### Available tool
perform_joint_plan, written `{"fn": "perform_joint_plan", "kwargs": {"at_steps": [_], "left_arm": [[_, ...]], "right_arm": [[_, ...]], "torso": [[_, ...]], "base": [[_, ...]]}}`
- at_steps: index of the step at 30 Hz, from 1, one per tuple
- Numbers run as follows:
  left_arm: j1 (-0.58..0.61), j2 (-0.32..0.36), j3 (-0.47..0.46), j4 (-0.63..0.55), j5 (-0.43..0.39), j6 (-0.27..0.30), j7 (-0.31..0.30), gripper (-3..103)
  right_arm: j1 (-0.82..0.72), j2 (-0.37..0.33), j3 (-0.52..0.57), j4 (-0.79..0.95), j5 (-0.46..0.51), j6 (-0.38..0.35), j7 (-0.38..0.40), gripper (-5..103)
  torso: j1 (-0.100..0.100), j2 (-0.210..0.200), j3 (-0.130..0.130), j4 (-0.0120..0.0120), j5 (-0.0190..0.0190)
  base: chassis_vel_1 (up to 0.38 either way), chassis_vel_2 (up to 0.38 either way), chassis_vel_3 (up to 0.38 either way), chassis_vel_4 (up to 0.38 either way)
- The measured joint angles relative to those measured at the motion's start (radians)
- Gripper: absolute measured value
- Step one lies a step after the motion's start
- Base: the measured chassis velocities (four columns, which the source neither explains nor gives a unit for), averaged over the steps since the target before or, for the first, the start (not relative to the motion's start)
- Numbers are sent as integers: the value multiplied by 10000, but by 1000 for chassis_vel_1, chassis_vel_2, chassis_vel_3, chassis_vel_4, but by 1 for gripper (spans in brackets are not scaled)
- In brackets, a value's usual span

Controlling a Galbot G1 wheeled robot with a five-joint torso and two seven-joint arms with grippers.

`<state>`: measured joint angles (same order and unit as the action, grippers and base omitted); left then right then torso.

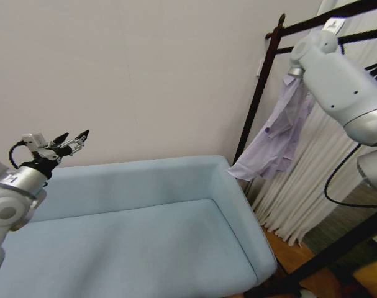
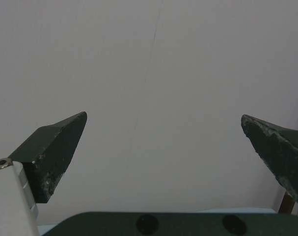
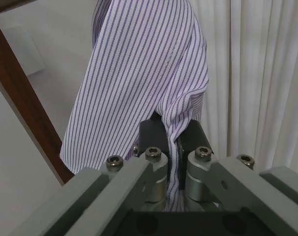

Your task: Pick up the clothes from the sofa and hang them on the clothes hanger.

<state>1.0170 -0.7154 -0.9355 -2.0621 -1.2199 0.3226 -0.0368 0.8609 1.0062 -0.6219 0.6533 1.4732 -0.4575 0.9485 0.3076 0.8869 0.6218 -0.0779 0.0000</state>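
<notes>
It looks like a home living room: a pale blue sofa (image 1: 145,230) against a plain wall (image 1: 145,68), a dark wooden clothes rack (image 1: 263,81) with a striped shirt (image 1: 280,133), long white curtains (image 1: 300,205) and wooden floor (image 1: 286,248).

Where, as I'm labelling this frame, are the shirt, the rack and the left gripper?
shirt (image 1: 280,135): head view, on its hanging middle.
rack (image 1: 260,87): head view, on the dark upright post.
left gripper (image 1: 73,135): head view, midway between its open fingertips.
</notes>
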Motion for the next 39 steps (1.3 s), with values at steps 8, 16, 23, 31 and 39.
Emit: {"fn": "perform_joint_plan", "kwargs": {"at_steps": [8, 16, 23, 31, 39], "left_arm": [[-325, 3, 407, 72, 15, 0, 19, 100], [-387, 0, 579, 75, 25, 1, 42, 100], [-548, 3, 776, 119, 26, 1, 67, 100], [-522, -40, 813, 117, 43, -4, 160, 100], [-533, -11, 833, 114, 28, -17, 229, 100]], "right_arm": [[82, 264, 311, -308, -211, 157, -51, 3], [157, 745, 865, -787, -519, 424, 84, 3], [277, 887, 1210, -1004, -311, 487, 334, 3], [222, 868, 1468, -905, 97, 538, 665, 3], [15, 881, 1865, -857, 279, 609, 884, 3]], "torso": [[1, 0, 0, 0, 0], [0, 0, 1, 0, -1], [1, 0, 0, 0, -1], [0, 0, 0, -2, -1], [0, 0, -1, 0, -2]], "base": [[0, 0, 0, 0], [0, 0, 0, 0], [0, 0, 0, 0], [0, 0, 0, 0], [0, 0, 0, 0]]}}
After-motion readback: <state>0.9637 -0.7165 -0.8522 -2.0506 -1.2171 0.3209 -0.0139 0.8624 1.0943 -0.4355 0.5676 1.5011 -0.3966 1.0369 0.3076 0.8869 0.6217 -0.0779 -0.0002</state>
